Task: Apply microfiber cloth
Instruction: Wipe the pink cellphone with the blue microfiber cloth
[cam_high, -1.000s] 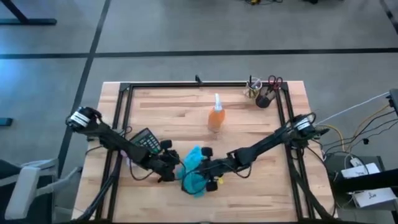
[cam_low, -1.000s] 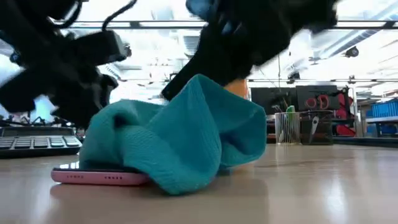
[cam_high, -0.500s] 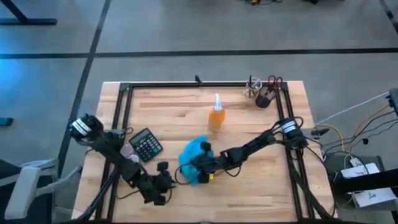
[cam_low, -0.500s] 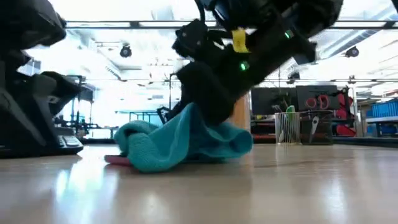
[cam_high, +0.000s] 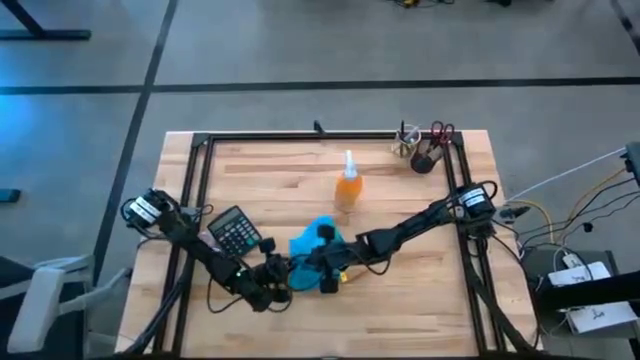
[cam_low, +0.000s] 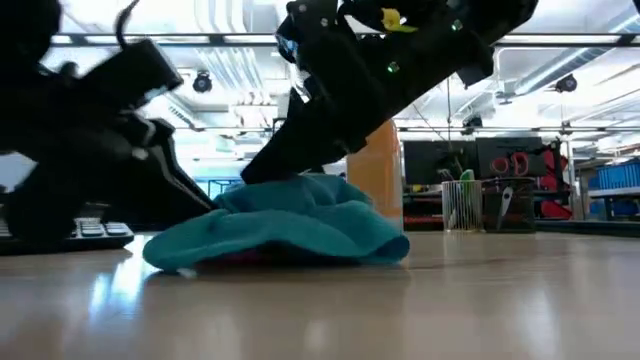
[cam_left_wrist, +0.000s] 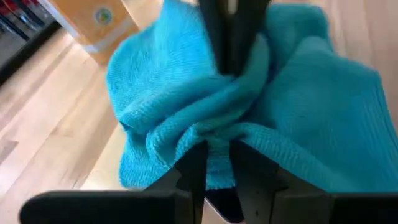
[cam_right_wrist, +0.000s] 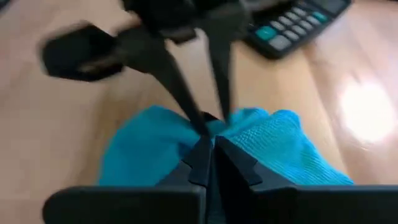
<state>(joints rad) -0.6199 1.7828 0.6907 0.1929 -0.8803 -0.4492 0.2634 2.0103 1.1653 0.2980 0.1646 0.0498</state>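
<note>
Turquoise microfiber cloth (cam_high: 312, 252) looked flatter and more spread out than half a second earlier, when it was still bunched up into a taller peak under the right gripper; in the low view it lay as a low mound on the wooden table (cam_high: 400, 300), with a bit of something pinkish just peeking out under its near edge. The left arm had also swung back in: half a second before, its gripper sat down toward the table's front edge, apart from the cloth, and now the left gripper (cam_high: 278, 283) was right at the cloth's left side. The left wrist view showed its fingers (cam_left_wrist: 194, 168) nearly together with cloth folds between them, so it seemed to be pinching the fabric. The right gripper (cam_high: 322, 270) was pressed down on the cloth's top, fingers (cam_right_wrist: 205, 155) drawn together on a fold. The cloth sat around the middle of the table, a bit toward the front edge, and from above its long axis ran roughly from the front edge toward the back edge. Counting stuff: one cloth, one orange spray bottle (cam_high: 347, 186) standing behind it, one calculator (cam_high: 233, 231) to its left, and one holder with scissors (cam_high: 427, 150) near the back right corner.
</note>
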